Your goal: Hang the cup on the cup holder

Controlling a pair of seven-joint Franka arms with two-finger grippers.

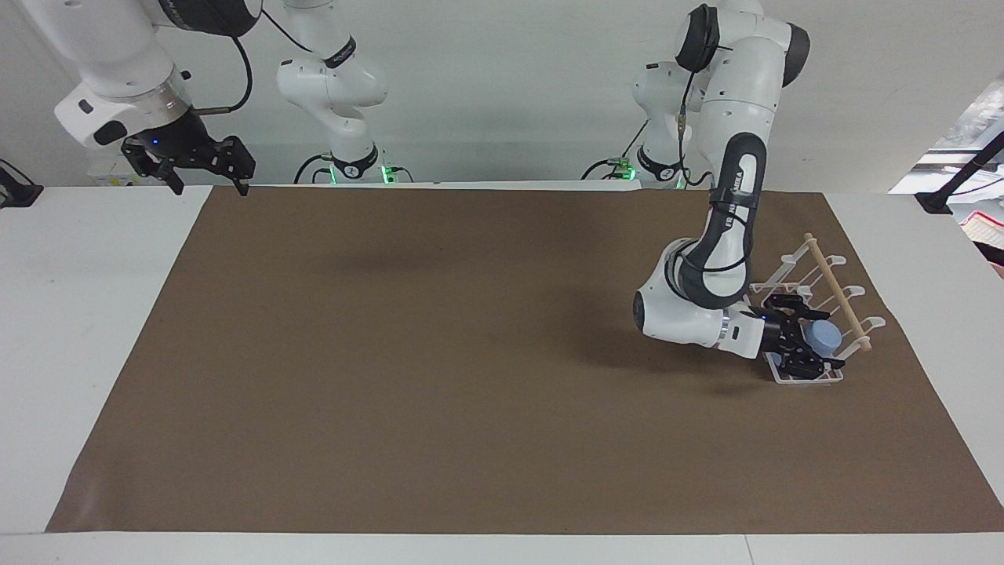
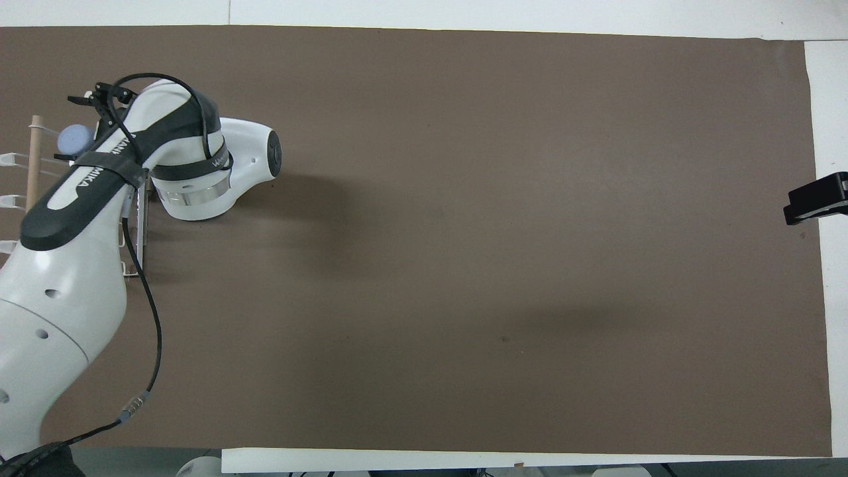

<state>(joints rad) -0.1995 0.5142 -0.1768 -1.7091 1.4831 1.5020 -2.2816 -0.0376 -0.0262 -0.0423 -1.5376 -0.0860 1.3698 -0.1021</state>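
The left end effector (image 1: 802, 346) has the cup (image 1: 823, 338) between its open fingers, low inside the cup holder (image 1: 831, 292). The right end effector (image 1: 205, 169) waits, fingers apart, over the surface's (image 1: 439, 377) edge.

Small light blue cup (image 1: 823, 338) sits between the left gripper's (image 1: 808, 345) fingers, low inside the white wire cup holder (image 1: 831, 290), under its wooden dowel

Cup holder and cup at the left arm's end of the table

The cup holder (image 1: 816, 314) stands on the mat (image 1: 471, 361) near the table edge at the left arm's end. The cup (image 1: 823, 337) sits within its prongs, under the dowel, with the left gripper (image 1: 804, 345) at it. The right gripper (image 1: 205, 166) hangs over the middle of the table's right edge.
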